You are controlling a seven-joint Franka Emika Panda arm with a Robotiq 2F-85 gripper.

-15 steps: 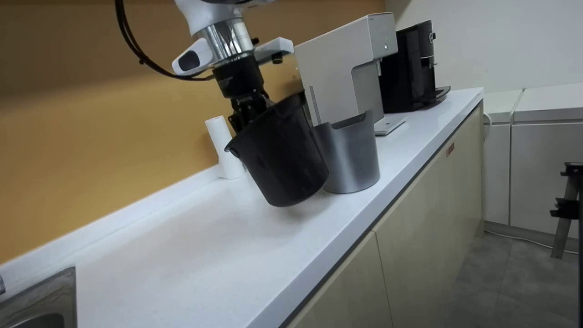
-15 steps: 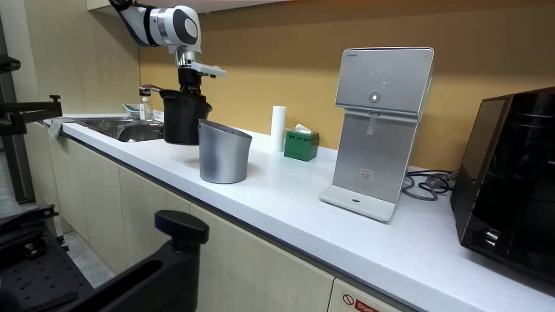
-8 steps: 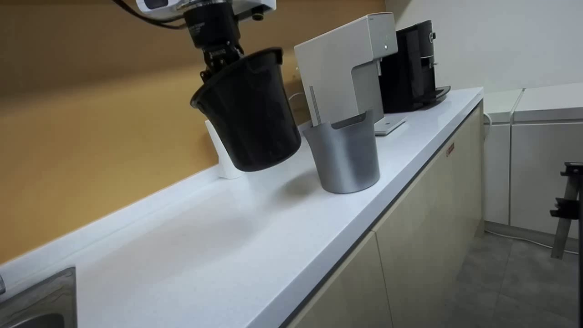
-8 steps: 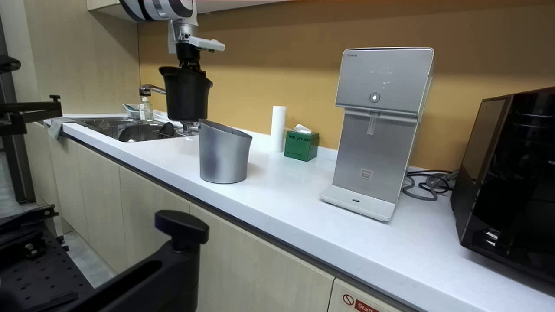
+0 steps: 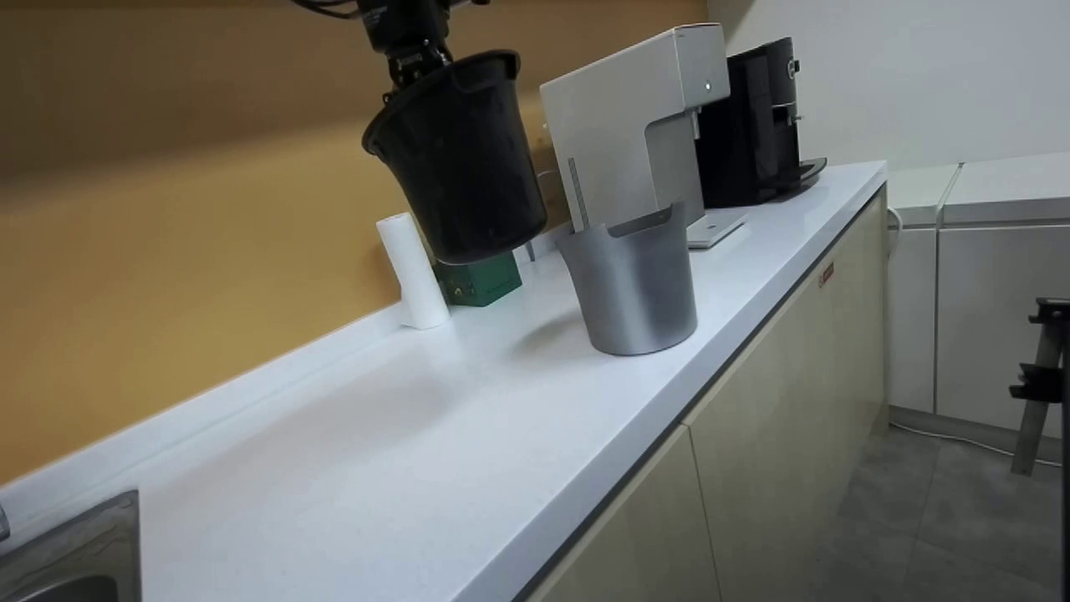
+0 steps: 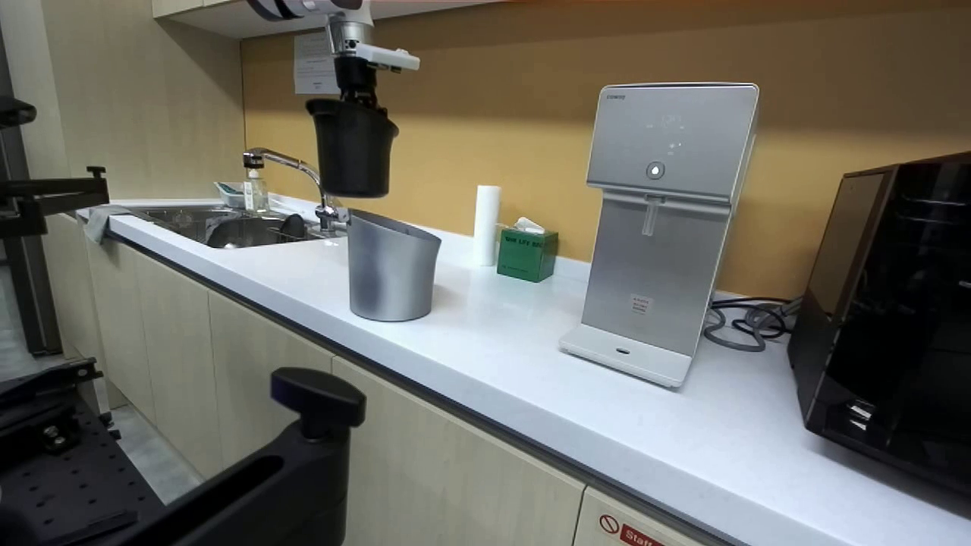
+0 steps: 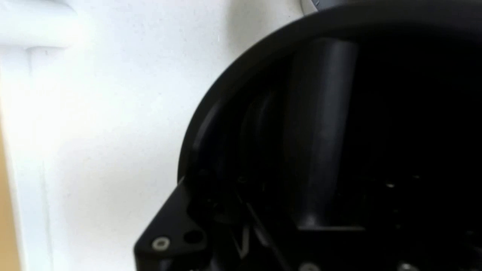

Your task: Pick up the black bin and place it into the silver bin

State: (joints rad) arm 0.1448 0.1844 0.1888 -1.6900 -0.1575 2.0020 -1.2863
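Note:
The black bin (image 5: 468, 171) hangs in the air, roughly upright with its mouth up, and it shows in both exterior views (image 6: 353, 152). My gripper (image 5: 418, 77) is shut on its rim, and it shows at the rim in an exterior view (image 6: 359, 100). In the wrist view the bin's dark inner wall (image 7: 331, 113) fills much of the picture; the fingertips are lost in the black. The silver bin (image 5: 639, 288) stands upright on the counter, also in an exterior view (image 6: 393, 265). The black bin's base is above and beside the silver bin's rim, apart from it.
A white paper roll (image 6: 487, 226) and a green tissue box (image 6: 527, 254) stand by the wall. A water dispenser (image 6: 667, 227) and a black machine (image 6: 895, 326) stand farther along the counter (image 5: 351, 468). A sink with a faucet (image 6: 292, 163) is at the far end.
My gripper has lifted the black bin higher. It first shifted away from the silver bin in an exterior view, then slightly back toward it. The silver bin has not moved.

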